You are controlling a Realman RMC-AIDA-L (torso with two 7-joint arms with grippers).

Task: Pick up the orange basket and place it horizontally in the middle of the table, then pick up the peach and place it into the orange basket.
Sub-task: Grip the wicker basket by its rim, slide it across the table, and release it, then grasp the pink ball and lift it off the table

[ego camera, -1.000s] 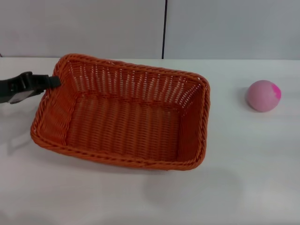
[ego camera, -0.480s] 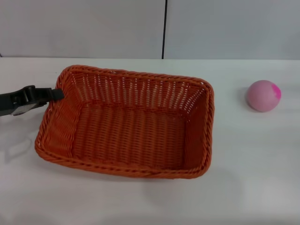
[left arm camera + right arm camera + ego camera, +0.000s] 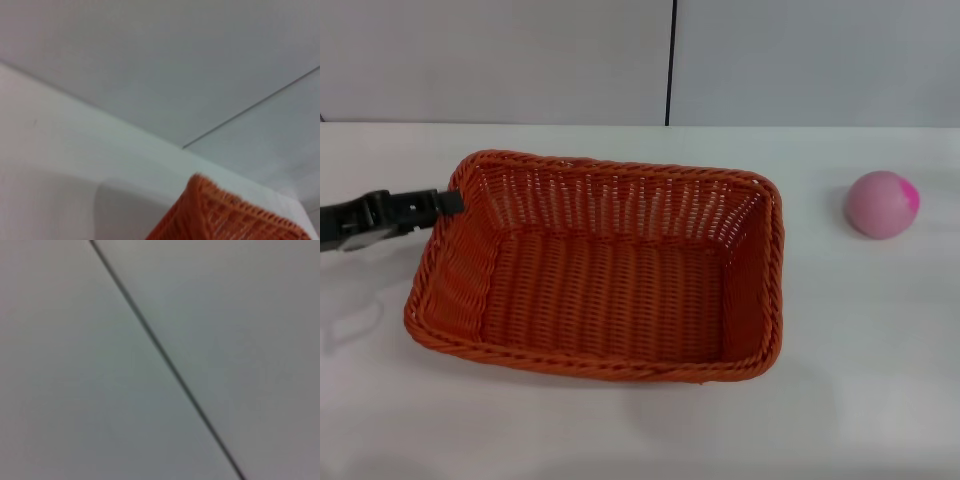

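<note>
white table [image 3: 620,430], orange basket [image 3: 605,270], peach [image 3: 882,204]

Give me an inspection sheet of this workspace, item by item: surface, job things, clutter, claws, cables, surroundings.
Surface: white table, bare apart from the job's things.
Orange basket: upright on the table near its middle, long side across the view, nothing inside.
Peach: on the table to the robot's right of the basket, apart from it, not in it.
Clutter: nothing seen.
Left claw: at the basket's far-left corner rim, reaching in from the left edge; opening to let go of the rim.
Right claw: not in view; its wrist camera shows only a wall seam.
Cables: nothing seen.
Surroundings: pale wall panels behind the table, with a dark vertical seam.
</note>
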